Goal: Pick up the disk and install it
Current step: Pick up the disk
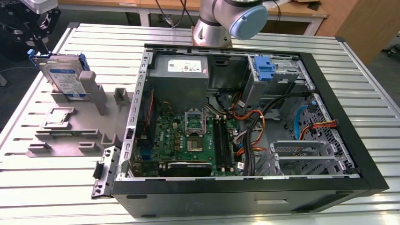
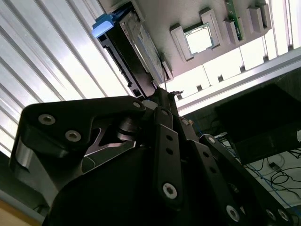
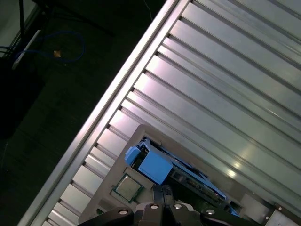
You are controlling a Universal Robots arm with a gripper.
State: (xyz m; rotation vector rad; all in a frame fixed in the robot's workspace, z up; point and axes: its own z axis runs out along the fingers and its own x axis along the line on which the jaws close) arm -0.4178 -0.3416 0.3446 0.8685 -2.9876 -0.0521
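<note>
A ribbed silver metal table (image 1: pixel 56 192) carries everything I am working with. On it lies an open black desktop computer case (image 1: pixel 237 200) with loose orange and black cables (image 1: pixel 250 116) exposed inside. Towards the exterior view's left sits a grey moulded plastic holder (image 1: pixel 69 140). The disk (image 1: pixel 64 77), a flat silver-grey hard drive with a white-and-blue label in a bright blue plastic carrier, stands upright in that holder, outside the case. The black end effector (image 2: pixel 164 93) is at the disk's upper edge; it is closed. My worry is that a lopsided hold on the plastic carrier could let the disk slip or jam in its slot.
</note>
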